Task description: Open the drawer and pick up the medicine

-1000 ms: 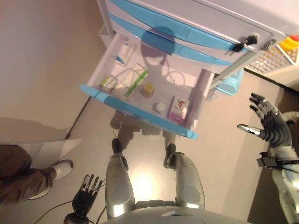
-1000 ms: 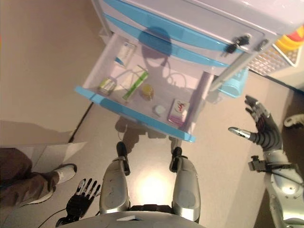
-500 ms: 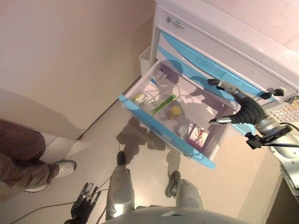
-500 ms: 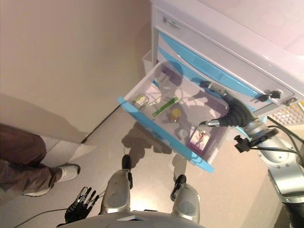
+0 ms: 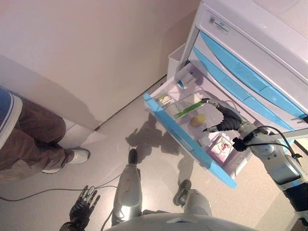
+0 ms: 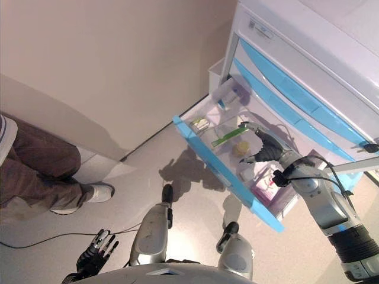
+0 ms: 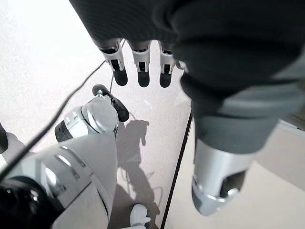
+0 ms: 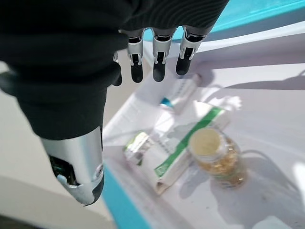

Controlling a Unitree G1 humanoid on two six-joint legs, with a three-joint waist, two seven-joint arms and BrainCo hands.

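Both fingers and thumb of the right robot hand (image 5: 222, 121) spread wide, empty, above the open drawer's (image 5: 192, 144) yellow bottle (image 5: 198, 120).

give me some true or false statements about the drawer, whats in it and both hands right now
1. The drawer is pulled open. True.
2. The right hand is shut on the yellow jar. False: it is above the drawer's contents with straight fingers, holding nothing.
3. The long green-striped box lies right beside the yellow jar. True.
4. The left hand is reaching into the drawer. False: it hangs low by the floor, far from the drawer.
5. The drawer holds only the jar. False: a pink box and other small packs lie in it too.
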